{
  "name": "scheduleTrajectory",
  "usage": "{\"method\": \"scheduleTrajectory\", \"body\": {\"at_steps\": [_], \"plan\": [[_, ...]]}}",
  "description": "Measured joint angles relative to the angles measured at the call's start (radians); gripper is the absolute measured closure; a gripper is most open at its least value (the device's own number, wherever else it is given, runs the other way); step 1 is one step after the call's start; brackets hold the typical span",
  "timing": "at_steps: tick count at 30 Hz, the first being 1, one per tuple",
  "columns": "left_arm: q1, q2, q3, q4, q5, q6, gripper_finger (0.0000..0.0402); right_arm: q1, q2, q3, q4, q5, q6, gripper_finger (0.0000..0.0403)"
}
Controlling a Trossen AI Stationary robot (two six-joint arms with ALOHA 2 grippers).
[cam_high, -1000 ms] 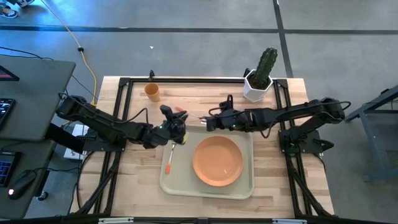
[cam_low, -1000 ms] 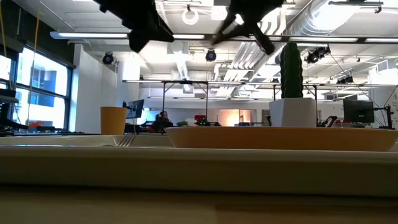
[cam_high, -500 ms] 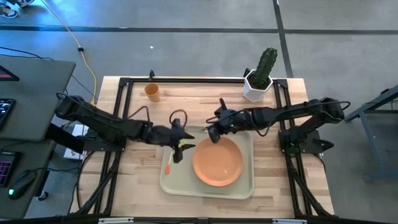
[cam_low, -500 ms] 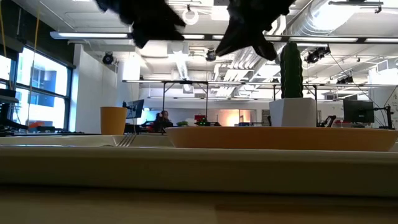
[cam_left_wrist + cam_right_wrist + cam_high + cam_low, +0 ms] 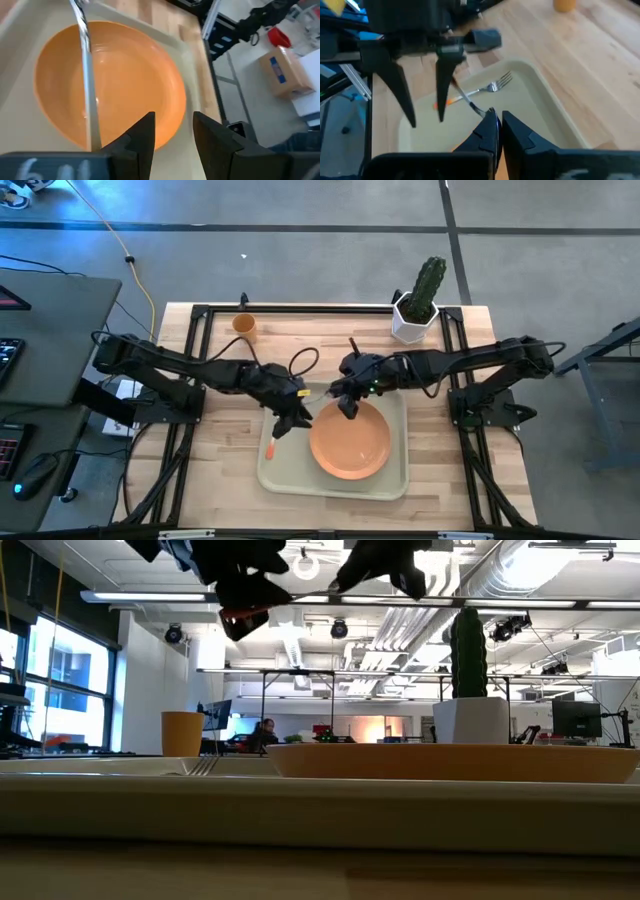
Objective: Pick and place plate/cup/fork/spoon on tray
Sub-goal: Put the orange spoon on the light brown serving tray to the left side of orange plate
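Two claws hang over tray (image 5: pixel 395 485). Right gripper (image 5: pixel 347 408) pinches thin silver stem of spoon (image 5: pixel 467 100), held in air above rim of round orange plate (image 5: pixel 350 438) on tray. Left gripper (image 5: pixel 297 420) has fingers spread, gripping nothing, above fork (image 5: pixel 272 442) lying on tray beside plate. Spoon's bowl and handle colour hard to make out; far end hidden behind left finger. Small orange cup (image 5: pixel 245 327) on table, well apart from tray.

Bright overhead light; wrist views blurred, low-view foreground soft.
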Motion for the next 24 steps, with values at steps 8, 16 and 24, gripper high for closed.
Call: {"method": "scheduleTrajectory", "body": {"at_steps": [8, 16, 24], "plan": [[-0.011, -0.024, 0.002, 0.102, 0.0, -0.027, 0.0284, 0.002, -0.002, 0.012, -0.113, -0.063, -0.003, 0.0403], [-0.009, 0.017, 0.0, 0.115, -0.092, -0.062, 0.0284, 0.006, -0.002, 0.011, -0.111, -0.094, -0.01, 0.0403], [-0.009, 0.047, -0.001, 0.119, -0.11, -0.082, 0.0284, 0.013, -0.002, 0.011, -0.033, -0.091, -0.056, 0.0403]]}}
